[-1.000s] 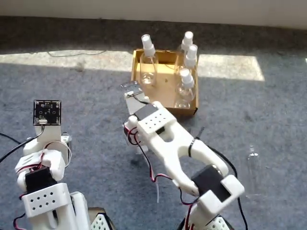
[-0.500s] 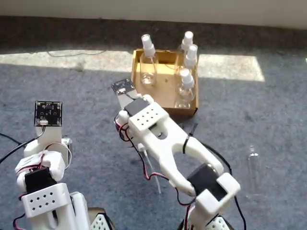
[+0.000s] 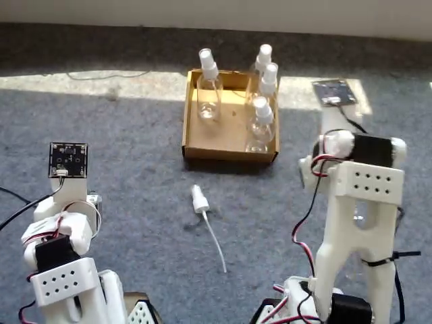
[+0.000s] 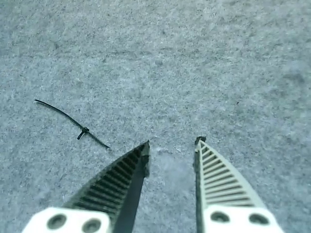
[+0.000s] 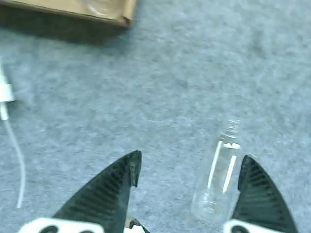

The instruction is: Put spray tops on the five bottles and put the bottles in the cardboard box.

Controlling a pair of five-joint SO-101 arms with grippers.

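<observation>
The cardboard box [image 3: 191, 146] stands at the back middle with several clear bottles [image 3: 208, 94] upright in it, each with a white spray top on. One loose spray top [image 3: 199, 200] with a long thin tube lies on the carpet in front of the box, and it also shows at the edge of the right wrist view as the spray top [image 5: 5, 93]. An uncapped clear bottle [image 5: 218, 177] lies on the carpet beside one finger of my open right gripper [image 5: 192, 158]. My left gripper [image 4: 172, 144] is open over bare carpet.
A black cable tie [image 4: 73, 124] lies on the carpet near the left gripper. The right arm [image 3: 358, 196] stands tall at the right of the box, the left arm [image 3: 64, 229] at the lower left. Grey carpet covers the floor.
The right arm has swung from in front of the box over to the right side, uncovering the loose spray top on the carpet. The left arm has kept still.
</observation>
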